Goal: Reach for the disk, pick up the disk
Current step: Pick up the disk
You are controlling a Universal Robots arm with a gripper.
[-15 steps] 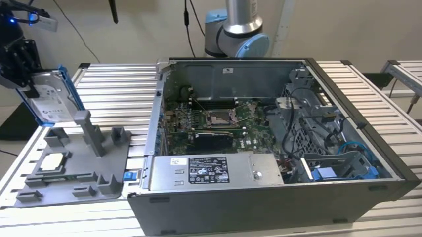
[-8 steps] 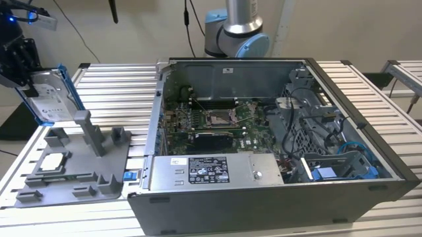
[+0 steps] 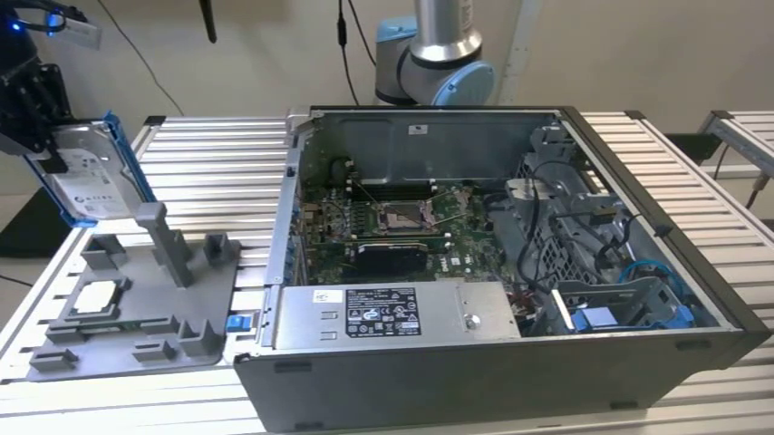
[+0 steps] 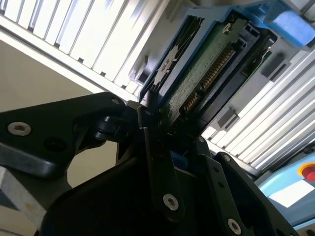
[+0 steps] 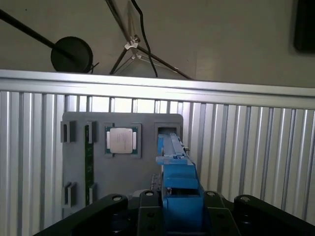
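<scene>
One black gripper (image 3: 49, 136) greets you in the exterior view, clamped on the disk (image 3: 91, 177). The disk hangs just below the gripper, a blue bracket edging its silver body, above the far end of the grey tray (image 3: 133, 317). A small silver chip (image 3: 97, 297) sits in that tray, well below the gripper. The open computer case (image 3: 484, 272) stands well off to the gripper's side on the slatted table (image 3: 677, 154).

In the second wrist view you see the gripper (image 4: 157, 128) with its jaws closed on the disk (image 4: 197, 83). The disk's green circuit board runs straight out from the fingers (image 4: 157, 162).

In the first wrist view the disk (image 5: 179, 182) shows edge-on, pinched in the gripper (image 5: 179, 216). To its left lie the tray (image 5: 147, 123) and the chip (image 5: 122, 140).
</scene>
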